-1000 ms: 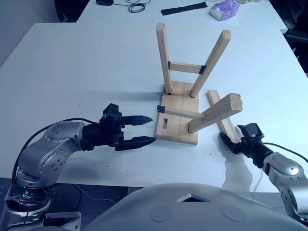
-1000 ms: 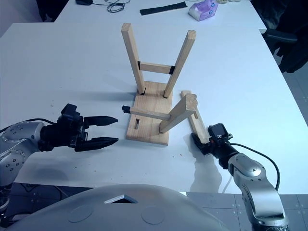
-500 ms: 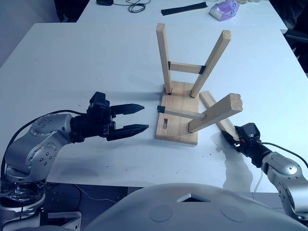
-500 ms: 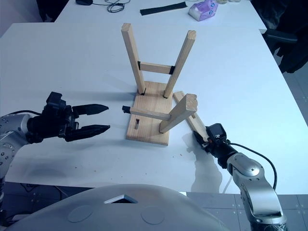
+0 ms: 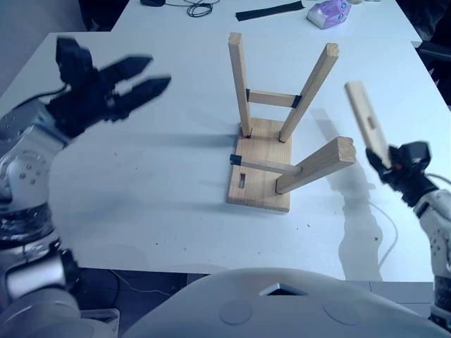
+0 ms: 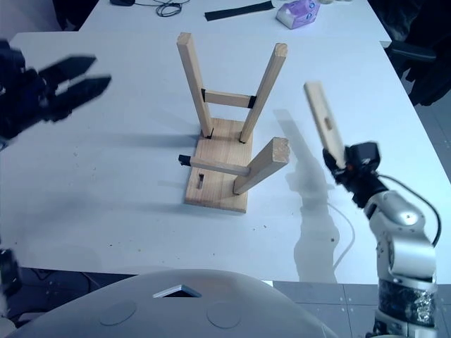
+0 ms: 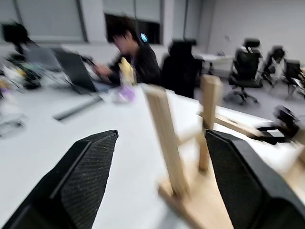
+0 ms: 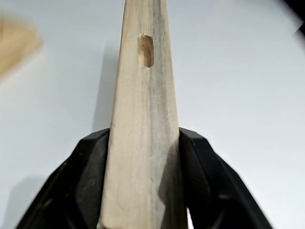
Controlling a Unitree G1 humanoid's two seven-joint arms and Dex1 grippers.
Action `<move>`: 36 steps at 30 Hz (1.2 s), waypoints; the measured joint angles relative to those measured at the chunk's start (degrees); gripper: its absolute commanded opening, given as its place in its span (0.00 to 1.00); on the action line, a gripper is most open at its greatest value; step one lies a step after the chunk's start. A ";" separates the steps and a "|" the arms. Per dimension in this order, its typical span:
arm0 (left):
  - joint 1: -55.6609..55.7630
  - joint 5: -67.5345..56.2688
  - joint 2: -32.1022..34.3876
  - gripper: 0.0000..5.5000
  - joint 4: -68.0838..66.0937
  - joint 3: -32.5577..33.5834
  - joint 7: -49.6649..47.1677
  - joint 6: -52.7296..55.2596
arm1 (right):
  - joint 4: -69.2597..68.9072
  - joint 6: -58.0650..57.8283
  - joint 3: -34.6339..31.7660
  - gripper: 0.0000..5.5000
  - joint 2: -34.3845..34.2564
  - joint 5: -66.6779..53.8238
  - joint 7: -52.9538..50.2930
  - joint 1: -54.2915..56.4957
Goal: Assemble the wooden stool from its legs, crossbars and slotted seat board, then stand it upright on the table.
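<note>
Left eye view: the right tool (image 5: 386, 163) has picked the loose leg (image 5: 365, 120) up off the worktop (image 5: 141, 176). A moment ago that leg lay flat beside the seat board (image 5: 259, 193). Now it is up in the air, to the right of the board and well apart from it. The tool is closed tight on the leg's bottom end. The left tool (image 5: 156, 72) has swung up and far off to the left. Its fingers are wide apart and hold nothing.

I think this means the last leg is ready to go in. Two upright legs (image 5: 239, 84) stand on the board with a crossbar (image 5: 271, 98) between them. A leaning leg (image 5: 317, 165) has its own bar poking out to the left. One empty slot (image 5: 242, 181) in the board waits.

The held leg lies almost level. Its long side runs away from the tool, with the far end tipped a little to the left. Its small hole (image 8: 145, 50) faces the wrist camera.
</note>
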State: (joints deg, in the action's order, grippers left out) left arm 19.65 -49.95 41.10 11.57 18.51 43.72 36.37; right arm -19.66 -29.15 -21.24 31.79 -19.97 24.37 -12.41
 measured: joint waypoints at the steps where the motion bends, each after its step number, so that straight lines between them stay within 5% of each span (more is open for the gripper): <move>1: 1.80 0.27 -1.33 0.62 -0.21 -0.48 -1.83 -0.08 | 0.16 0.29 -0.92 0.37 0.07 -0.78 0.39 1.53; 10: 15.01 -1.21 -14.33 0.62 0.03 -7.53 -10.69 1.33 | -2.21 -6.38 -5.73 0.37 4.04 -23.35 9.08 21.39; 19: 13.65 -5.62 -17.24 0.62 5.05 -16.74 0.04 6.10 | -1.64 -14.58 2.38 0.37 10.69 -35.02 23.97 30.43; 36: 16.05 -15.30 -21.19 0.62 0.91 -14.30 3.39 10.61 | 6.74 -19.71 7.42 0.37 12.32 -40.73 36.99 38.07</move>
State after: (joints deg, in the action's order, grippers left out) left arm 35.69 -65.25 19.91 12.48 4.21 47.11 46.98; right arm -12.92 -48.86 -13.82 44.11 -60.69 61.36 25.66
